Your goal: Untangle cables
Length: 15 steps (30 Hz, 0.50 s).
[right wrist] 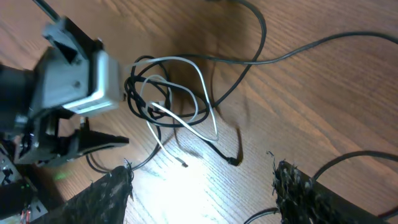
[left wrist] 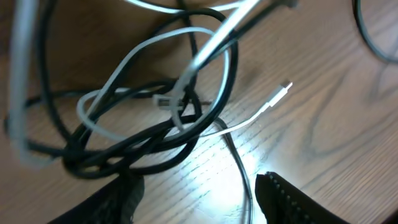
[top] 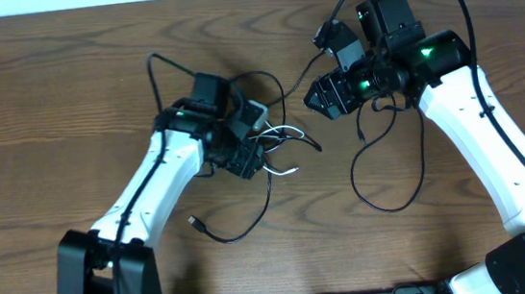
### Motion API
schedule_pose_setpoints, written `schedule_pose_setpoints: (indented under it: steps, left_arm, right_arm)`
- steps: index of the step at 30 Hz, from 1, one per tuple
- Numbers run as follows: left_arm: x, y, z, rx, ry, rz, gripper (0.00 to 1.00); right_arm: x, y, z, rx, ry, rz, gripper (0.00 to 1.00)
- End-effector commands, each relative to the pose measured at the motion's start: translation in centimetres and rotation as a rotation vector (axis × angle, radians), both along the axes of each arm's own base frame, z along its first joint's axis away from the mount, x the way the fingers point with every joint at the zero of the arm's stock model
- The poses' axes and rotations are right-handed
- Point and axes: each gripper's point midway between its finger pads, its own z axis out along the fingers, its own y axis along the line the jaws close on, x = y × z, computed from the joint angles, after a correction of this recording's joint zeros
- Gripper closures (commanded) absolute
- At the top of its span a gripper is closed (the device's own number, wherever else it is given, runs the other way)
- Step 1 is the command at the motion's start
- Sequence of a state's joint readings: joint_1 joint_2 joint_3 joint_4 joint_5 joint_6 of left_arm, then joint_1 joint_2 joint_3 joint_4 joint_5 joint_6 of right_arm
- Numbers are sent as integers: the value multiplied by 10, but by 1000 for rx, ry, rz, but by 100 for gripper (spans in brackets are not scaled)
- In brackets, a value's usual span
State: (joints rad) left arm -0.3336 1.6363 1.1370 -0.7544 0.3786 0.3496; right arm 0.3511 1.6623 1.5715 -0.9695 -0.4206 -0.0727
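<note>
Wooden tabletop [top: 45,91], tangled cables [left wrist: 178,103] partly hidden beneath left arm [top: 164,176]

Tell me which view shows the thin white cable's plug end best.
Left wrist: the thin white cable's plug end is close, and its shape is clear. The right wrist view shows it only as a tiny distant tip. The overhead view shows just a faint pale line.

Overhead view: even light, sharp focus, soft shadows. Wrist views: bright glare on the surface [left wrist: 214,171] just ahead of the fingers [left wrist: 292,199]; cables [left wrist: 17,74] closest to the left wrist camera blur.
</note>
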Motion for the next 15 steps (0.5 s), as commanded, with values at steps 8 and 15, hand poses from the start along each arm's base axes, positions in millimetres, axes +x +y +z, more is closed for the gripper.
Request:
schedule_pose_setpoints:
  steps: [8, 15]
  left_arm:
    - [16, -5, -37, 85, -65, -158, 45]
    - [33, -9, -40, 80, -124, -147, 53]
  right_arm:
    - [-2, -1, -6, -10, 25, -4, 28]
    - [-2, -1, -6, -10, 25, -5, 27]
